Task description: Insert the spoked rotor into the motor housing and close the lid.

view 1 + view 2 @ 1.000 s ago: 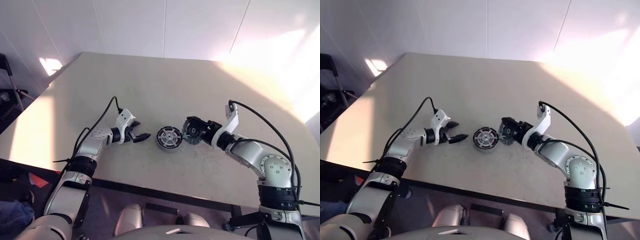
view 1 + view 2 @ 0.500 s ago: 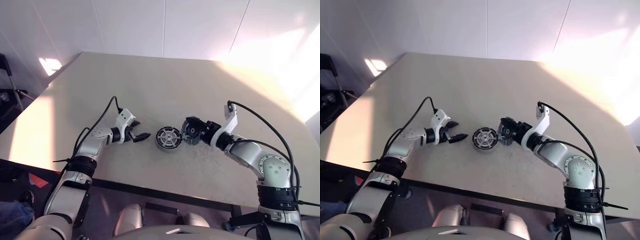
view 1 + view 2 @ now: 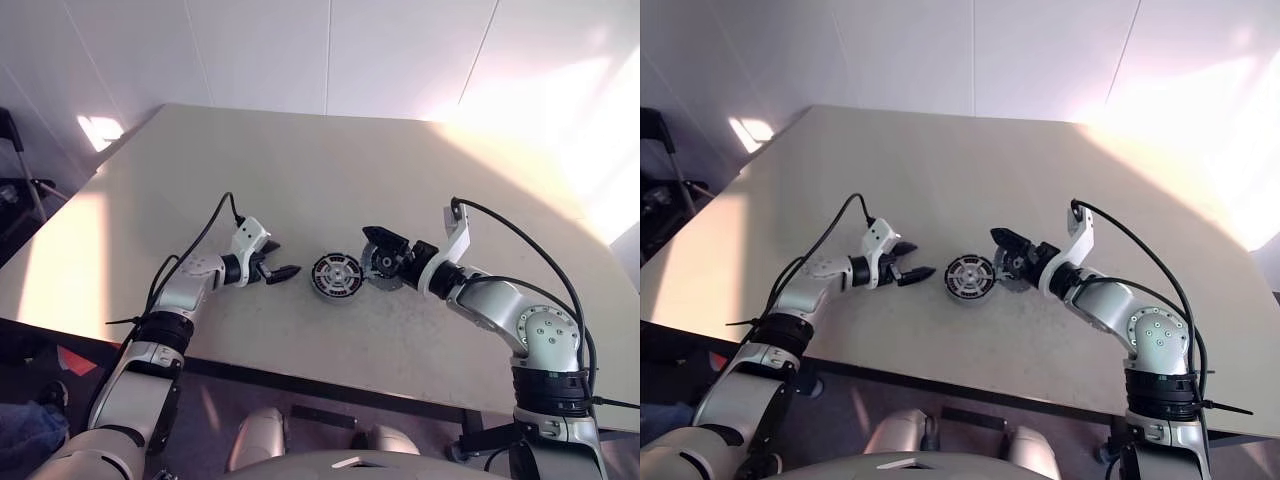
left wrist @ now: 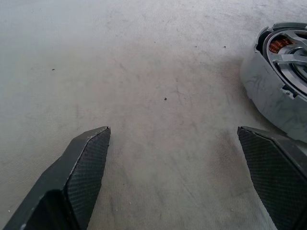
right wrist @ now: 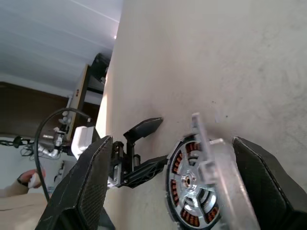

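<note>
The motor housing (image 3: 338,276) lies flat mid-table, a round light grey puck with copper windings. The spoked rotor (image 4: 288,48) sits inside it, its silvery spokes showing. The grey lid (image 3: 381,268) stands tilted on its edge just right of the housing, apparently leaning on the housing's rim. My right gripper (image 3: 383,262) is open around the lid. In the right wrist view its pads (image 5: 81,191) stand clear of the lid's edge (image 5: 206,143). My left gripper (image 3: 275,268) rests open on the table left of the housing, a short gap from it, with nothing between its fingers (image 4: 88,163).
The beige table (image 3: 300,170) stretches far beyond the parts; its front edge (image 3: 300,372) runs close under both arms. Dark furniture (image 3: 15,180) stands off the table's left side. A person's hand (image 5: 31,177) shows far off in the right wrist view.
My right gripper's fingers have spread apart and let go of the lid, which stays tilted beside the housing. The left arm has not moved.
</note>
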Action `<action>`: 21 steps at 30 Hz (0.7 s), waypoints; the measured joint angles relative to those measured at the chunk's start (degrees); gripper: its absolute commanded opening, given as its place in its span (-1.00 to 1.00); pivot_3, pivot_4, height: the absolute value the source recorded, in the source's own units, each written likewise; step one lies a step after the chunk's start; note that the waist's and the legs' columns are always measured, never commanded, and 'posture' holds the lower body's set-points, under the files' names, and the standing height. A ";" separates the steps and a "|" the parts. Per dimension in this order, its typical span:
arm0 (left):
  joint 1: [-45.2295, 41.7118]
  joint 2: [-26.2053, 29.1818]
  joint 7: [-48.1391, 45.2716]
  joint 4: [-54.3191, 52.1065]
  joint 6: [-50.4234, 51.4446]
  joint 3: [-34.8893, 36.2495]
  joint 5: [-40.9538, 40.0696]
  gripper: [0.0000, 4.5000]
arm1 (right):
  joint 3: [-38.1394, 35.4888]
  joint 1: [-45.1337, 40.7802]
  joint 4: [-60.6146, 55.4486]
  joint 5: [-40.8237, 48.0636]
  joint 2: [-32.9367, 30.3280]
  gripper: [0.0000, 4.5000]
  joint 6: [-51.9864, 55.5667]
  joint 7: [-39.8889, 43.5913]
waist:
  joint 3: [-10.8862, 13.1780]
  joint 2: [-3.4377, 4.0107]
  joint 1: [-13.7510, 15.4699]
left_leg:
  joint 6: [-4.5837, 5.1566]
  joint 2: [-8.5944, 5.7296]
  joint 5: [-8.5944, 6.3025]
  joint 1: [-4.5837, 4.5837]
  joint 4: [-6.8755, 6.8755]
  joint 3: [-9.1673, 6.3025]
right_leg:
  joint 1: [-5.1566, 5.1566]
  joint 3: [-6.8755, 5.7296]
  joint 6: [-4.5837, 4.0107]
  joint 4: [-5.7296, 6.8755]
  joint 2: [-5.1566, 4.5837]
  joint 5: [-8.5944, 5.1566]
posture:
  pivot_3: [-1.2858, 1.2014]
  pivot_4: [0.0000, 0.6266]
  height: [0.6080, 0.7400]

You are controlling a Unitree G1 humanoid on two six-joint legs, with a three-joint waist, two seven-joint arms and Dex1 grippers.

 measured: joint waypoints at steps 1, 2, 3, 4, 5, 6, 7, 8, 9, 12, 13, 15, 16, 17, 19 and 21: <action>-0.07 -0.03 0.00 0.12 -0.04 -0.01 0.00 1.00 | 0.26 -0.42 -0.43 0.89 -0.12 0.99 0.12 -0.48 | 0.00 0.00 0.00 | 0.00 0.00 0.00 0.00 0.00 0.00 | 0.00 0.00 0.00 0.00 0.00 0.00 | 0.03 -1.00 1.00; -0.09 -0.06 0.00 0.22 -0.19 -0.01 0.00 1.00 | 0.45 -0.58 -0.91 1.57 -0.19 0.99 0.12 -0.82 | 0.00 0.00 0.02 | 0.00 0.00 0.00 0.00 0.00 0.00 | 0.00 0.00 0.00 0.00 0.00 0.00 | 0.03 -1.00 1.00; -0.11 -0.07 0.00 0.32 -0.33 -0.01 0.00 1.00 | 0.87 -0.63 -1.38 2.02 -0.38 0.99 0.13 -1.20 | 0.00 0.00 0.03 | 0.00 0.00 0.00 0.00 0.00 0.00 | 0.00 0.00 0.00 0.00 0.00 0.00 | 0.03 -1.00 1.00; -0.13 -0.07 0.00 0.36 -0.38 -0.01 0.00 1.00 | 1.15 -0.63 -1.56 2.36 -0.46 0.99 0.14 -1.57 | 0.00 0.00 0.03 | 0.00 0.00 0.00 0.00 0.00 0.00 | 0.00 0.00 0.00 0.00 0.00 0.00 | 0.03 -1.00 1.00; -0.13 -0.06 0.02 0.39 -0.40 -0.01 0.00 1.00 | 1.67 -0.64 -1.71 2.90 -0.61 0.99 0.17 -2.06 | 0.00 0.00 0.01 | 0.00 0.00 0.00 0.00 0.00 0.00 | 0.00 0.00 0.00 0.00 0.00 0.00 | 0.03 -1.00 1.00; -0.13 -0.05 0.08 0.40 -0.41 0.00 0.01 1.00 | 2.37 -0.64 -1.89 3.38 -0.81 0.99 0.24 -2.49 | 0.00 0.00 0.00 | -0.01 0.00 0.00 0.00 0.00 0.00 | 0.00 0.00 0.00 0.01 0.00 0.00 | 0.03 -1.00 1.00; -0.14 -0.05 0.13 0.41 -0.42 0.00 0.01 1.00 | 2.92 -0.64 -2.00 3.81 -0.85 0.99 0.30 -2.81 | 0.00 0.00 0.00 | -0.01 0.00 0.01 0.00 0.00 0.00 | -0.01 0.00 0.00 0.01 0.00 0.00 | 0.03 -1.00 1.00; -0.13 -0.05 0.16 0.41 -0.42 0.00 0.01 1.00 | 3.55 -0.67 -2.06 4.06 -0.94 0.99 0.30 -3.08 | 0.00 0.00 0.01 | -0.01 0.00 0.01 0.00 0.00 0.00 | -0.01 0.00 0.00 0.02 0.00 0.00 | 0.03 -1.00 1.00; -0.13 -0.05 0.18 0.41 -0.42 0.01 0.00 1.00 | 4.29 -0.75 -2.07 4.27 -1.18 0.99 0.33 -3.26 | 0.00 0.00 0.00 | -0.01 0.00 0.01 0.00 0.00 0.00 | -0.01 0.00 0.00 0.02 0.00 0.00 | 0.03 -1.00 1.00; -0.12 -0.02 0.20 0.41 -0.41 0.04 -0.01 1.00 | 5.22 -1.37 -2.07 4.92 -1.68 0.99 0.38 -3.55 | 0.00 0.00 -0.02 | -0.01 0.00 0.01 -0.01 0.00 0.00 | -0.02 0.00 0.00 0.02 0.00 0.00 | 0.03 -1.00 1.00; -0.10 0.01 0.21 0.41 -0.41 0.06 -0.01 1.00 | 5.53 -1.85 -2.07 5.11 -1.97 0.99 0.38 -3.72 | 0.00 0.00 -0.02 | -0.02 0.00 0.01 -0.01 0.00 0.00 | -0.02 0.00 0.00 0.03 0.00 0.00 | 0.03 -1.00 1.00; -0.05 0.01 0.31 0.39 -0.42 0.10 -0.02 1.00 | 6.27 -2.54 -2.07 5.39 -2.40 0.99 0.53 -3.73 | 0.00 0.00 -0.03 | -0.02 0.00 0.01 0.00 0.00 0.00 | -0.02 0.00 0.00 0.06 0.00 0.00 | 0.03 -1.00 1.00; -0.03 0.01 0.37 0.37 -0.42 0.10 -0.03 1.00 | 6.57 -2.65 -2.07 5.46 -2.55 0.99 0.73 -3.69 | 0.00 0.00 -0.02 | -0.02 0.00 0.01 -0.01 0.00 0.00 | -0.03 0.00 0.00 0.06 0.00 0.00 | 0.03 -1.00 1.00; -0.01 0.01 0.42 0.34 -0.41 0.11 -0.04 1.00 | 6.93 -2.70 -2.07 5.47 -2.75 0.99 0.90 -3.67 | 0.00 0.00 -0.02 | -0.02 0.00 0.01 -0.01 0.00 0.00 | -0.03 0.00 0.00 0.06 0.00 0.00 | 0.03 -1.00 1.00; 0.01 0.01 0.51 0.31 -0.40 0.11 -0.04 1.00 | 7.23 -2.77 -2.06 5.46 -2.96 0.99 1.13 -3.53 | 0.00 -0.01 -0.02 | -0.02 0.00 0.01 -0.02 0.00 0.00 | -0.04 0.00 0.00 0.06 0.00 0.00 | 0.03 -1.00 1.00; 0.04 0.01 0.60 0.29 -0.39 0.14 -0.04 1.00 | 7.44 -3.03 -2.08 5.10 -3.42 0.99 1.27 -2.86 | 0.00 -0.01 -0.01 | -0.02 0.00 0.01 -0.02 0.01 0.00 | -0.04 0.00 0.00 0.06 0.00 0.00 | 0.03 -1.00 1.00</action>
